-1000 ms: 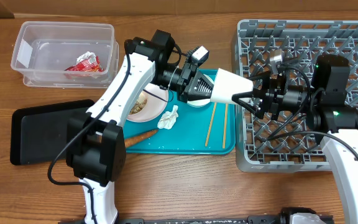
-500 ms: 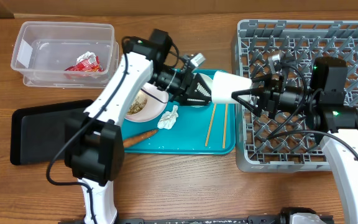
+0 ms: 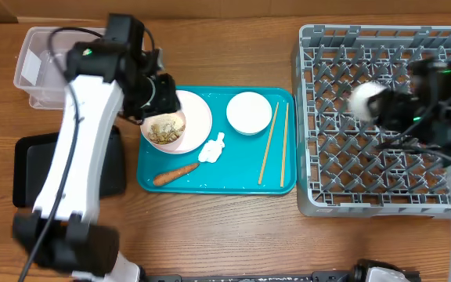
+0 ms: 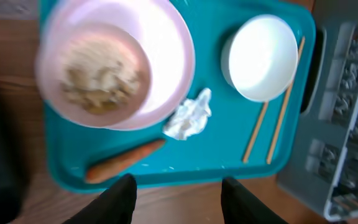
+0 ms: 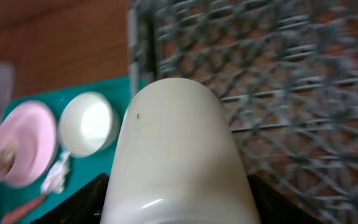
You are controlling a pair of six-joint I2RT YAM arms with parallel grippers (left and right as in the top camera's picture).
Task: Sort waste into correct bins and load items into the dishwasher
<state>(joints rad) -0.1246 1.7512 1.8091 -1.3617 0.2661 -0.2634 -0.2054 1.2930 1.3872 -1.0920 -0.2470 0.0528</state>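
Note:
My right gripper [image 3: 388,106] is shut on a white cup [image 3: 365,102] and holds it above the grey dish rack [image 3: 382,188]; the cup fills the right wrist view [image 5: 179,149]. My left gripper [image 4: 180,200] is open and empty, high over the teal tray's left part [image 3: 156,100]. On the tray sit the pink bowl [image 3: 198,117] with food scraps [image 3: 165,130], a white bowl [image 3: 249,112], a tissue [image 3: 212,147], a carrot piece [image 3: 174,173] and chopsticks [image 3: 269,142]. The clear tub [image 3: 34,59] and black tray [image 3: 26,168] lie left, partly behind my left arm. The red wrapper is hidden.
The teal tray [image 3: 233,176] lies between the black tray and the rack, close to the rack's left wall. In the left wrist view the rack [image 4: 353,124] borders the tray's right edge. Bare wooden table runs along the front.
The left gripper has let go of the white cup and swung back left over the pink bowl. The right gripper has carried the cup right, over the rack.

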